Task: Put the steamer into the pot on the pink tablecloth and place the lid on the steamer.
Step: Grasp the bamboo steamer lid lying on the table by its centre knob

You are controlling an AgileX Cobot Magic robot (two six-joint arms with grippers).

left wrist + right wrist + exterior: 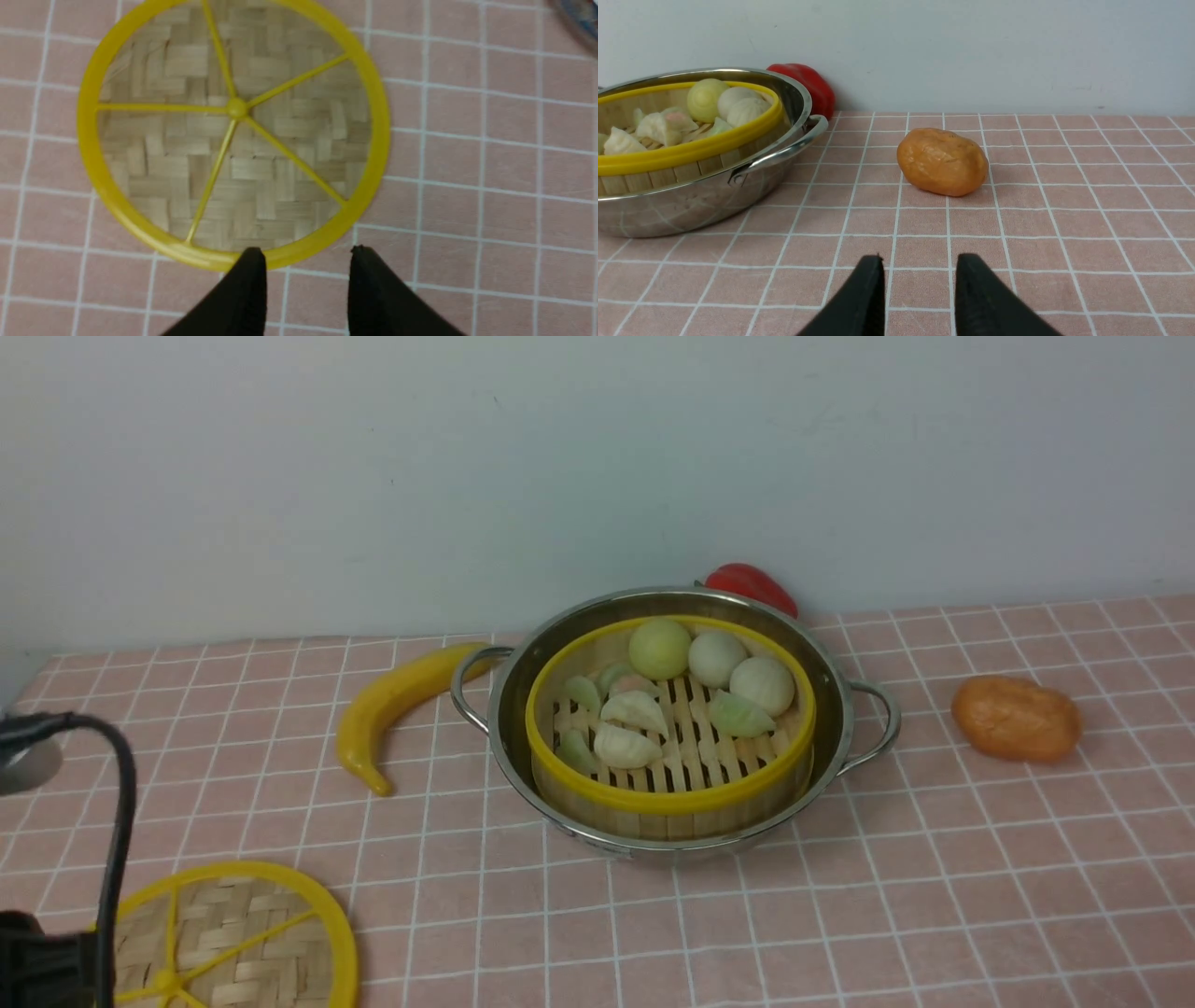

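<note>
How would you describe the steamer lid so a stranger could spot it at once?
Start at the steel pot in the middle of the pink tablecloth, then look to the near left, past the banana. The lid lies flat there. Unlike the deep steamer in the pot, it is a woven disc with yellow spokes.

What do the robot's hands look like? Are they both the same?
Yes, both match. The left gripper and right gripper each have two plain black fingers that narrow to blunt tips. In the front view, a thick black cable arches over the left arm.
</note>
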